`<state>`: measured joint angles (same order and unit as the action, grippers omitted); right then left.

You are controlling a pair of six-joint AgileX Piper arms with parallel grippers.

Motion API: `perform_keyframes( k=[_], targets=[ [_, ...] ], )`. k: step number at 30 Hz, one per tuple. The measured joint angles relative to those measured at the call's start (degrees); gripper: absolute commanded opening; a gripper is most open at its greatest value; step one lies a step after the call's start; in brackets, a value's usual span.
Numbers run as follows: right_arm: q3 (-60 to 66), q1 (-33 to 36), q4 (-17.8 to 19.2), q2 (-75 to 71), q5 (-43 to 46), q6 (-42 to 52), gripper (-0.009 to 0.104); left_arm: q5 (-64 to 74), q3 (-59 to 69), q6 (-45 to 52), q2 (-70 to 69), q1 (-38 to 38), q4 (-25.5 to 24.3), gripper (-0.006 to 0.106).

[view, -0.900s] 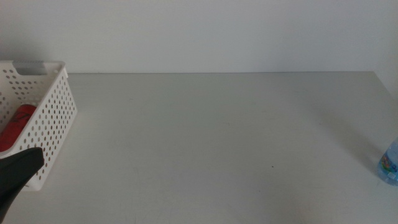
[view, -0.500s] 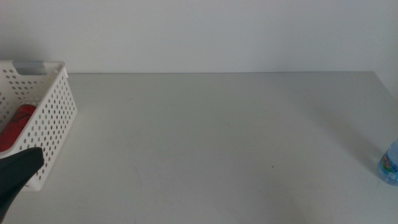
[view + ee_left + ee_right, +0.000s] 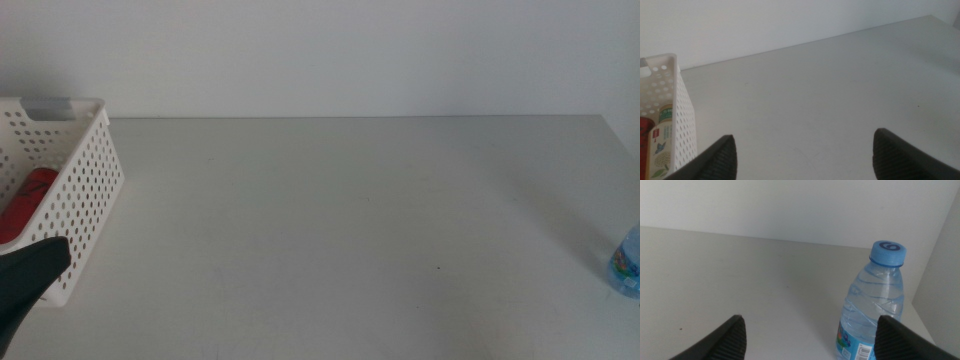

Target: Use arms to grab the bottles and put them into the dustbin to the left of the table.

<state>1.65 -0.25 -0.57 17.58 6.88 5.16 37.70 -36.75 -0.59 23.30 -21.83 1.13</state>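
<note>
The white perforated dustbin [image 3: 85,185] stands at the table's left edge. Inside it lie a red soda can [image 3: 28,195] and a tea bottle with a green-white label [image 3: 662,147]. A small clear water bottle with a blue cap [image 3: 872,312] stands upright at the table's right edge, also showing at the middle view's border as the water bottle [image 3: 628,262]. My left gripper [image 3: 802,155] is open beside the dustbin, its dark tip [image 3: 25,280] at the lower left. My right gripper [image 3: 810,337] is open, empty, close in front of the water bottle, which stands toward one jaw.
The grey-white table [image 3: 330,220] stretches wide between the dustbin and the water bottle. A white wall runs along its back edge. The table's right edge lies just beyond the water bottle.
</note>
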Motion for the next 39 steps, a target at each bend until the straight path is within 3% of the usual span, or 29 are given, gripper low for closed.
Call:
perform_keyframes(
  k=[28, 33, 39],
  targets=[
    [0.0, -0.3, 0.2, 33.2, 30.7, -6.8, 0.065, 0.0, 0.0, 0.0, 0.0, 0.0, 0.0, 0.092],
    [0.0, -6.5, 2.4, 37.5, 33.0, -8.9, 0.065, 0.0, 0.0, 0.0, 0.0, 0.0, 0.0, 0.092],
    [-0.1, -17.4, 6.0, 38.1, 33.2, -19.9, 0.065, 0.0, 0.0, 0.0, 0.0, 0.0, 0.0, 0.092]
  ],
)
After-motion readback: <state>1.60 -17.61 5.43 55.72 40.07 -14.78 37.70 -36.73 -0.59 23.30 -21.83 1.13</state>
